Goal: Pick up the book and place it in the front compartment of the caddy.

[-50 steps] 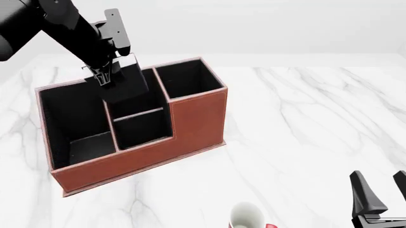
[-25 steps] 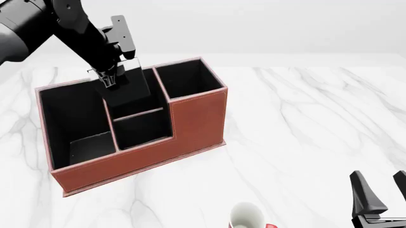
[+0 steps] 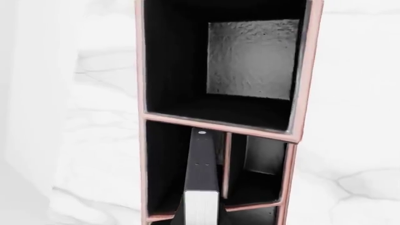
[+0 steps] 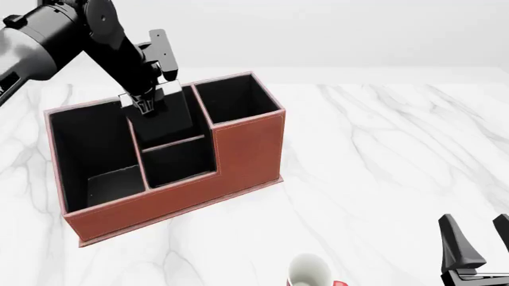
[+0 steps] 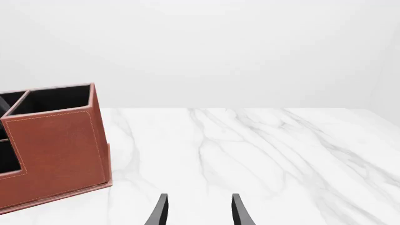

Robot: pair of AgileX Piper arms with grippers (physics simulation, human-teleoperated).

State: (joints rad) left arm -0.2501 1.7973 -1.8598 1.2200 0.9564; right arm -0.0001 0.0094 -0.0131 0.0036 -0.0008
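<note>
The reddish-brown caddy [image 4: 242, 149] stands left of the table's middle. My left gripper [image 4: 146, 102] is shut on the top edge of the thin black book [image 4: 176, 108]. The book hangs upright and slightly tilted, its lower part inside the back compartment [image 4: 149, 132], the taller-walled middle cell behind the low divider. In the left wrist view the book [image 3: 203, 173] shows edge-on, white pages [image 3: 201, 208] nearest the camera, inside that cell. My right gripper [image 4: 480, 250] stands open and holds nothing near the table's front right, its fingers [image 5: 161, 212] apart over bare marble.
A white-and-red mug [image 4: 310, 271] sits at the front edge, left of the right gripper. The caddy's long end cell [image 4: 92, 155] and tall square end cell [image 4: 235, 98] flank the middle cells. The caddy's end wall [image 5: 56, 140] shows in the right wrist view.
My left gripper has gone down and a little right, and the book has sunk deeper into the taller middle cell. The right arm has not moved.
</note>
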